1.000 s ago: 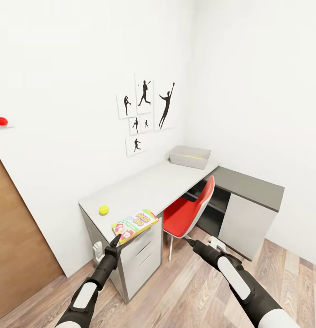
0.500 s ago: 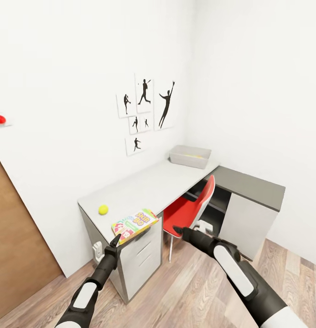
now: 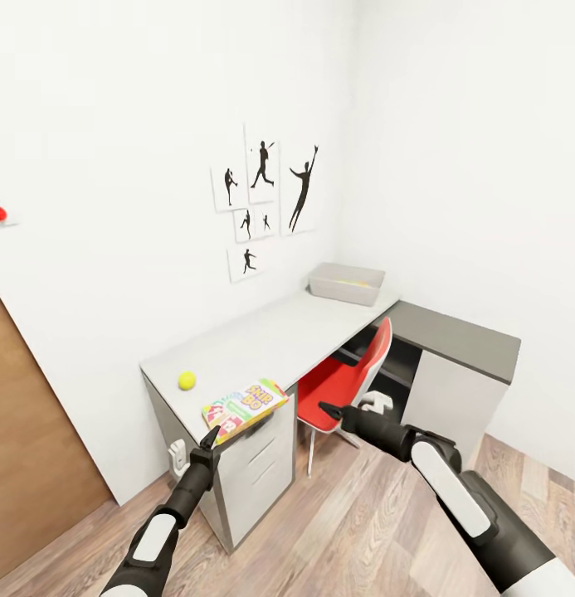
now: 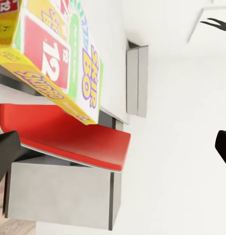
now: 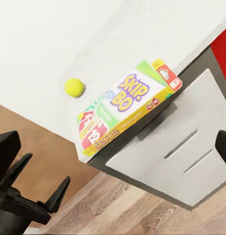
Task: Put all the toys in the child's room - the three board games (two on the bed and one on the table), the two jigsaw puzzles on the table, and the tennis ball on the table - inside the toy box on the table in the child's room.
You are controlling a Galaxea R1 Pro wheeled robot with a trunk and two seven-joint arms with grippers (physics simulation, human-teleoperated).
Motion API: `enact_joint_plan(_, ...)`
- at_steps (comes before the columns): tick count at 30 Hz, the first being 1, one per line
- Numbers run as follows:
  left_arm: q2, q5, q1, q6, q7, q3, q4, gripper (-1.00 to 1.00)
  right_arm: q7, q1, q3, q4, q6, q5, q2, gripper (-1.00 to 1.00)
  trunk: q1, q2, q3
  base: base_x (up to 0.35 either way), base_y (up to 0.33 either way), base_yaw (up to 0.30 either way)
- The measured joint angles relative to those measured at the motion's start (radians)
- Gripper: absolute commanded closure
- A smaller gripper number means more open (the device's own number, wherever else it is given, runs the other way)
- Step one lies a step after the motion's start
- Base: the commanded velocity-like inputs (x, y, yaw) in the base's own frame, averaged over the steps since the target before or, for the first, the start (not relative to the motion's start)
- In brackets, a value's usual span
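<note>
Lying flat at the desk's (image 3: 270, 340) near corner, the Skip-Bo game box (image 3: 245, 407) overhangs the front edge above the white drawers (image 3: 255, 473), its long axis running roughly along that edge. The tennis ball (image 3: 187, 380) sits just beside it, toward the wall. The toy box (image 3: 346, 283) rests at the far end, near the dark corner section. The left fingers (image 3: 210, 437) hover spread and empty below the box's corner; the right fingers (image 3: 330, 410) are spread and empty before the red chair (image 3: 345, 383).
</note>
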Motion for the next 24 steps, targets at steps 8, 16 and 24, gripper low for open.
enact_joint_plan(8, 0.000, 0.000, 0.000, -0.001, 0.000, -0.001, 0.000, -1.00, 0.180, 0.000, -0.023, 0.014, 0.003, 0.002, -0.018, -1.00, 0.031, -0.056, -0.025, 0.000, 0.000, 0.000)
enact_joint_plan(16, 0.000, 0.000, 0.000, -0.002, 0.000, -0.002, 0.000, -1.00, 0.194, 0.000, -0.026, 0.014, 0.004, -0.019, -0.018, -1.00, 0.061, -0.112, -0.050, 0.000, 0.000, 0.000)
enact_joint_plan(24, 0.000, -0.001, 0.000, -0.002, 0.000, -0.002, 0.000, -1.00, 0.194, 0.000, -0.026, 0.014, 0.007, -0.022, -0.012, -1.00, 0.092, -0.168, -0.075, 0.000, 0.000, 0.000)
